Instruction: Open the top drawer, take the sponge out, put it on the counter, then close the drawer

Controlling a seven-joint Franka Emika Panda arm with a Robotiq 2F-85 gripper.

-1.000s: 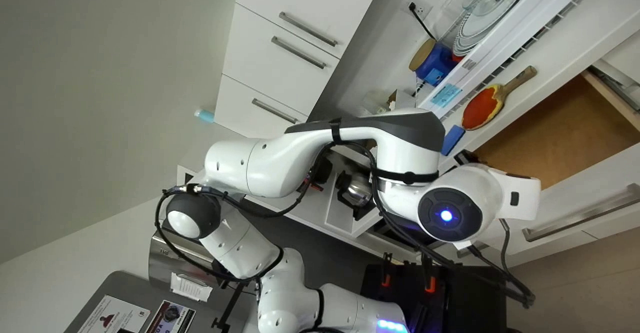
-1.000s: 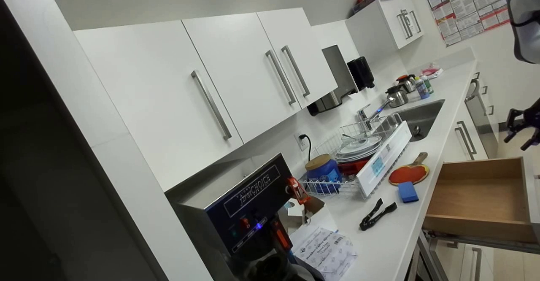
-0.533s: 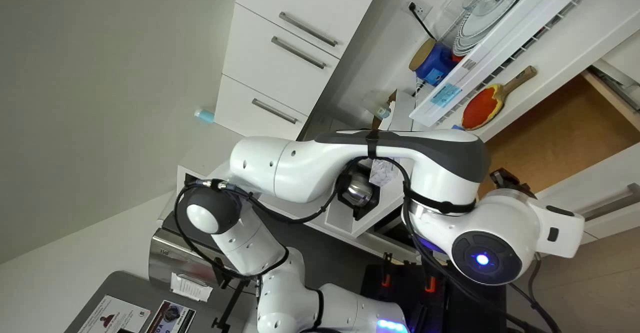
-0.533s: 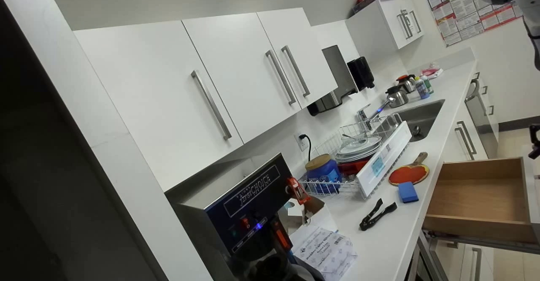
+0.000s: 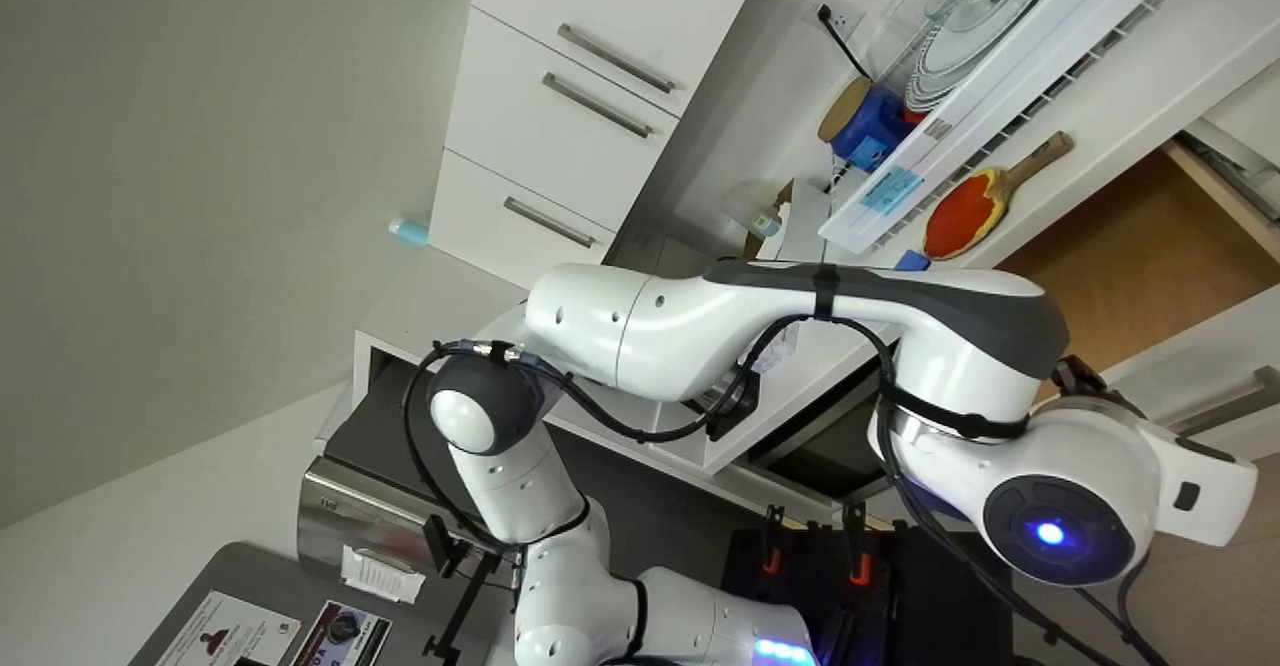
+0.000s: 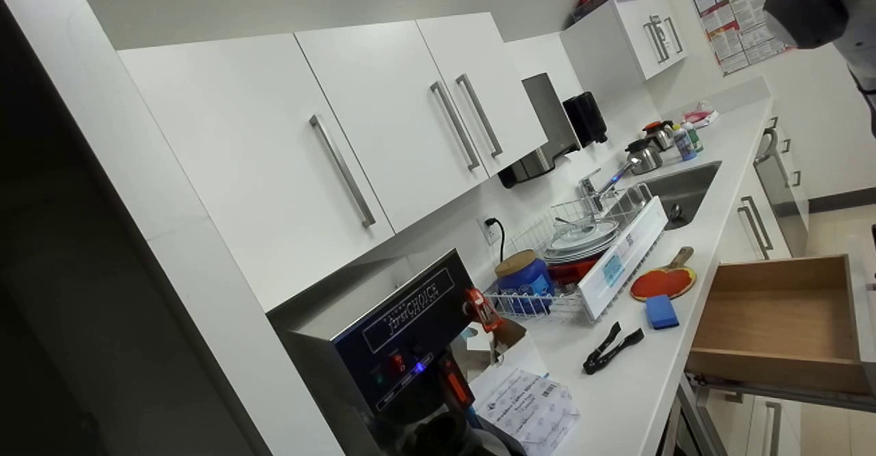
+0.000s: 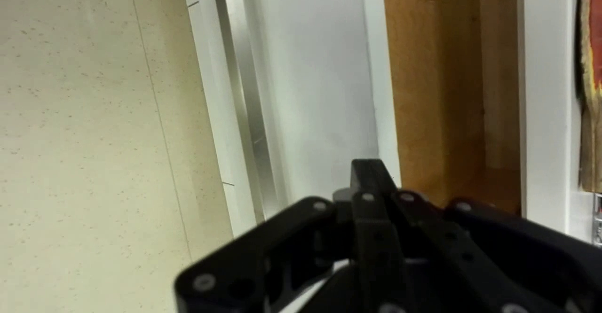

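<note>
The top drawer stands open, its wood inside bare in an exterior view (image 6: 780, 319) and partly behind the arm in an exterior view (image 5: 1180, 256). The blue sponge (image 6: 662, 312) lies on the counter (image 6: 609, 408) near its front edge; the arm hides part of it in an exterior view (image 5: 912, 261). In the wrist view my gripper (image 7: 371, 172) is shut, with nothing visible between the fingertips. There it appears over the drawer's white front (image 7: 320, 78), near its top edge; height cannot be told. The silver bar handle (image 7: 249, 87) is left of the fingers.
An orange round thing with a wooden handle (image 6: 662, 283) lies beside the sponge. Black tongs (image 6: 611, 350), a dish rack with a white panel (image 6: 623, 257) and a blue container (image 6: 525, 285) are on the counter. The counter edge (image 7: 548, 92) shows right in the wrist view.
The arm has moved down and a little sideways, and the gripper has moved almost out of sight at the right in an exterior view. Drawer and sponge have not moved.
</note>
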